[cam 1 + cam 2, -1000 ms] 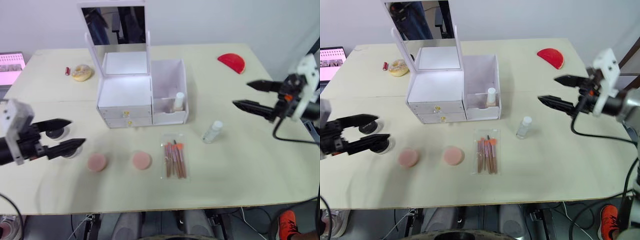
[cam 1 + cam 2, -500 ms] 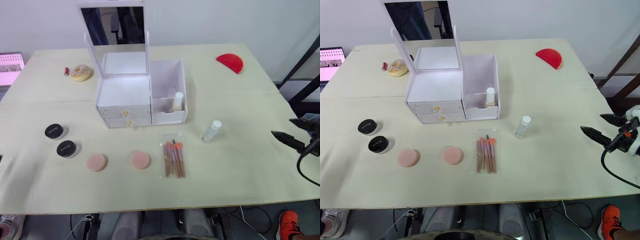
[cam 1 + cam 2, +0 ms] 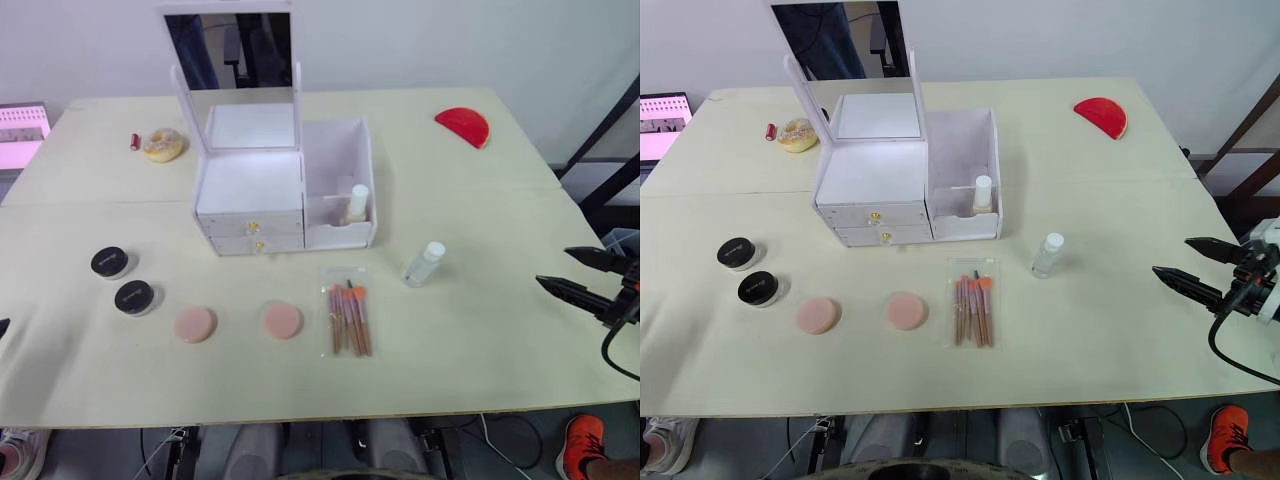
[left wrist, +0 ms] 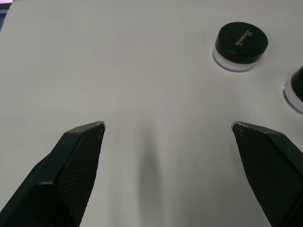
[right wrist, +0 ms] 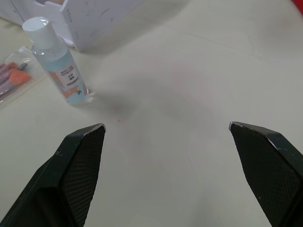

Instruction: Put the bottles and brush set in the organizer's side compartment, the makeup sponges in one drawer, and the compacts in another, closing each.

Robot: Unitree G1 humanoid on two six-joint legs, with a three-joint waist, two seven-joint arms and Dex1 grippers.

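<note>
While our right gripper [image 3: 1188, 263] hangs open and empty, well apart from the upright bottle [image 3: 1046, 254], we risk toppling it by reaching too fast.

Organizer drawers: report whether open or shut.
Shut. Both drawers sit flush with the organizer front, gold knobs showing, nothing pulled out.

White organizer [image 3: 285, 190]; pink sponges [image 3: 194, 324]; black-lidded compacts [image 3: 110, 262]; possibly orange-tipped brushes [image 3: 349, 318].
</note>
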